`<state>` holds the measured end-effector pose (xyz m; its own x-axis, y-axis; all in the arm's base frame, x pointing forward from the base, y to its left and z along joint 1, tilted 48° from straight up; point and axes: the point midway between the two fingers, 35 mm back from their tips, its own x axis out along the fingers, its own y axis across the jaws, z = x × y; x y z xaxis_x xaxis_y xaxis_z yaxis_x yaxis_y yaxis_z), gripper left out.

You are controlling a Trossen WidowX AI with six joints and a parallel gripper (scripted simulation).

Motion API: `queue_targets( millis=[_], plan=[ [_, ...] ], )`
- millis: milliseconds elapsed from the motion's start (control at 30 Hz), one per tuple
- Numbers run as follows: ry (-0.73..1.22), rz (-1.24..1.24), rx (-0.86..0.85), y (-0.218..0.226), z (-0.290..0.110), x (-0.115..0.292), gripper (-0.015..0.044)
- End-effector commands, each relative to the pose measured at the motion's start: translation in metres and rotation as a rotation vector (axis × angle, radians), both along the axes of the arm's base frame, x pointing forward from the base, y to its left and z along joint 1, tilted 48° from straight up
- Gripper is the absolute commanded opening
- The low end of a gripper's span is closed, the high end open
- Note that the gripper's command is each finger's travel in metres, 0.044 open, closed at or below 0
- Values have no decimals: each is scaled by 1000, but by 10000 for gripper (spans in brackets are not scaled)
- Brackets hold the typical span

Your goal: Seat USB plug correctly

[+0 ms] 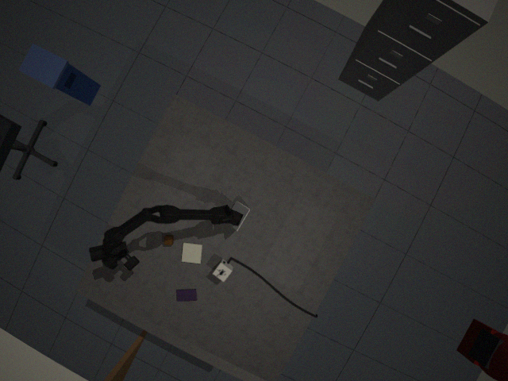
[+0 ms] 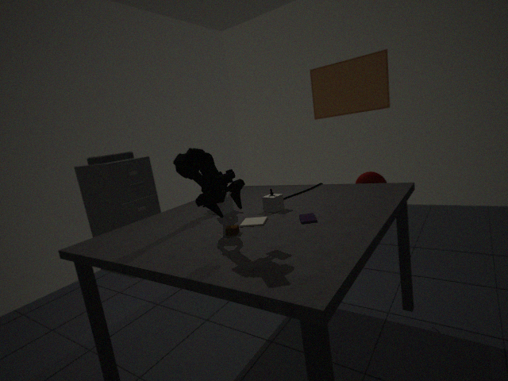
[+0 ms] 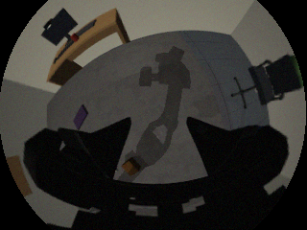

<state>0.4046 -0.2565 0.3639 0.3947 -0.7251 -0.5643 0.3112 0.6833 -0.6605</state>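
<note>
- the gripper (image 1: 236, 216) is seen with its fingers spread wide and nothing held between them, raised above the table (image 2: 348, 246).
- the power cube (image 1: 221, 270) is found on the table well apart from the gripper, with the usb plug (image 2: 271, 191) standing up from its top socket (how deep it sits cannot be told).
- a black cable (image 1: 275, 289) is seen trailing away from the cube.
- a white pad (image 1: 191, 252), a purple block (image 1: 186, 294) and a small orange-brown block (image 2: 231, 229) are set near the cube, all untouched by the gripper.
</note>
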Motion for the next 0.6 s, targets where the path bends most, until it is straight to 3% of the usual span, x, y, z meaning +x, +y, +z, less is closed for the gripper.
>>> queue_targets(
  millis=[0, 300, 567],
  plan=[
    [-5, -5, 9, 2, -2, 1, 426],
    [-169, -280, 353, 97, -112, 44, 440],
    [-265, -595, 503, 181, -198, 40, 440]
  ],
)
